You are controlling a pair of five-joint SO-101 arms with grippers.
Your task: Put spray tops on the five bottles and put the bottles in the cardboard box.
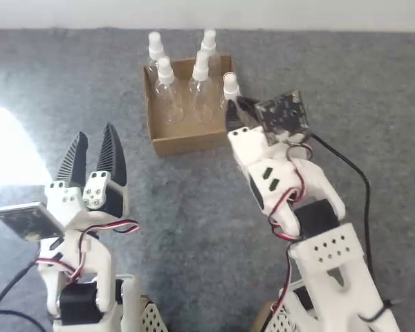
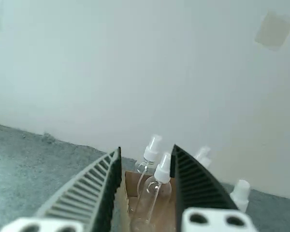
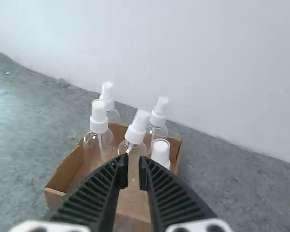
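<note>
The cardboard box (image 1: 167,142) stands at the back middle of the table. Five clear bottles with white spray tops stand upright inside it: two at the back (image 1: 155,47) (image 1: 209,41), two in the middle (image 1: 166,75) (image 1: 200,68) and one (image 1: 229,86) at the right front corner. My right gripper (image 1: 232,116) is shut and holds nothing, just in front of that corner bottle (image 3: 160,151); from its wrist the box (image 3: 63,178) lies straight ahead of the gripper (image 3: 133,163). My left gripper (image 1: 95,138) is open at the front left, with the bottles (image 2: 163,170) seen between its fingers (image 2: 99,179).
Grey carpet (image 1: 194,207) covers the table. A white wall (image 3: 183,48) rises behind the box. The right arm's cable (image 1: 363,183) trails along the right side. Bare carpet lies between the two arms.
</note>
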